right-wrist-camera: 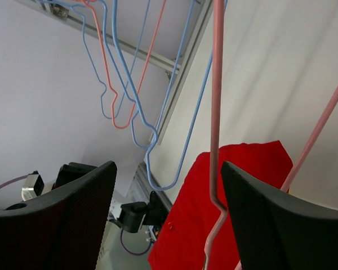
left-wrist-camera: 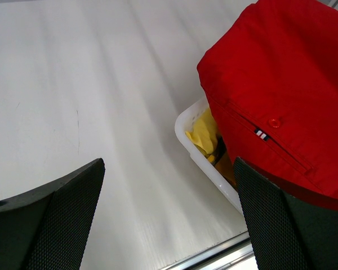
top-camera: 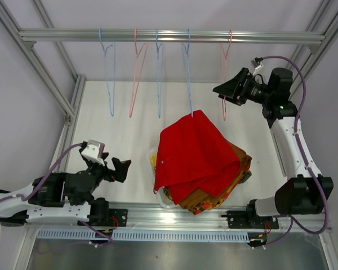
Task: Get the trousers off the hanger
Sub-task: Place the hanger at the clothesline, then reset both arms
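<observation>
Five wire hangers [top-camera: 159,73] hang from the rail [top-camera: 169,36]. Red trousers [top-camera: 194,154] lie on top of a heap on the table [top-camera: 118,129], with brown trousers [top-camera: 236,169] showing beneath. The right gripper [top-camera: 228,93] sits high beside the rightmost pink hanger [top-camera: 224,70]. The left gripper [top-camera: 121,169] is raised, left of the heap, fingers spread.

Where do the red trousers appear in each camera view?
Top external: the red trousers lie at the centre, slightly right.
Left wrist: the trousers fill the upper right, over the white basket.
Right wrist: the trousers lie bottom centre, behind the pink hanger.
Shared landmark: the white table beneath them.
</observation>
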Motion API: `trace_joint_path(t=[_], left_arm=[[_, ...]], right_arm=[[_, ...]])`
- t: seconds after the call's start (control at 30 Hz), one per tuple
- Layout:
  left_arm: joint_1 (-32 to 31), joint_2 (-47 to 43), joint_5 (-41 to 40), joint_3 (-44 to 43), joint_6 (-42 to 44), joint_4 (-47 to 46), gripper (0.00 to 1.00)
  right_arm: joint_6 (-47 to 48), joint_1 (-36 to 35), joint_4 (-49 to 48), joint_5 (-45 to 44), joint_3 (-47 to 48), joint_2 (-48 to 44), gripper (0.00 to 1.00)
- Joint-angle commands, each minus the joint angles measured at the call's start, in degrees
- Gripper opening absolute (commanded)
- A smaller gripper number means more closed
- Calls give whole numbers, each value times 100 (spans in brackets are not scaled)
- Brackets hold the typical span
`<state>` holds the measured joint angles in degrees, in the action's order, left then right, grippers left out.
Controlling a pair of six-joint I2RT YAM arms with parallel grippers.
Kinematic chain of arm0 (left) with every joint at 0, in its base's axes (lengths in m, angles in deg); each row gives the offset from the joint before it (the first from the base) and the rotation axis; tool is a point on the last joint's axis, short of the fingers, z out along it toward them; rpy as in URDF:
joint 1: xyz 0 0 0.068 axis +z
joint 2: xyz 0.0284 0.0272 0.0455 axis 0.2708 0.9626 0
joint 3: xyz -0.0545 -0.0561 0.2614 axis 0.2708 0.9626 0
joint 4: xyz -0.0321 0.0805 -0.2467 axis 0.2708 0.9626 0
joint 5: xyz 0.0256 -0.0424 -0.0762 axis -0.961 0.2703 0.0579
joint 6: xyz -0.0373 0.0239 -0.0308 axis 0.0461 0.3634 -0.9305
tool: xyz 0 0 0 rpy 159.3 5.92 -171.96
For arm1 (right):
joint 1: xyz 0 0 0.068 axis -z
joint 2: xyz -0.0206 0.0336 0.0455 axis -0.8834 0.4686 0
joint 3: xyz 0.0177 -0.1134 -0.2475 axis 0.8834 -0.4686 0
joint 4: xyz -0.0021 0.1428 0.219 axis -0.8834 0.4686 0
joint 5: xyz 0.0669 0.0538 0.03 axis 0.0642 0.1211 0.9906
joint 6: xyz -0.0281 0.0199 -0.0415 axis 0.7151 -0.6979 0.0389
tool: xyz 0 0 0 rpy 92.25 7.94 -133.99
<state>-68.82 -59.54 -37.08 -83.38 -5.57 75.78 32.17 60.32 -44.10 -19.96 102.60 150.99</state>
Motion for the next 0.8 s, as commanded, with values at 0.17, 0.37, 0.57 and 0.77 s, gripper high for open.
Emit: trace_joint_path(t=[0.17, 0.37, 0.57, 0.77], left_arm=[[-11, -90, -241, -65, -264, 69, 100], [-11, -152, -328, -91, -369, 183, 99], [-11, -196, -373, -91, -431, 227, 99], [-11, -222, -408, -126, -536, 323, 99]], right_arm=[[901, 472, 1416, -537, -86, -1031, 100], [1253, 473, 2093, -1388, -253, -1532, 99], [1630, 464, 2357, -2178, -552, -2332, 99], [2096, -54, 2745, -3295, -903, -3009, 99]])
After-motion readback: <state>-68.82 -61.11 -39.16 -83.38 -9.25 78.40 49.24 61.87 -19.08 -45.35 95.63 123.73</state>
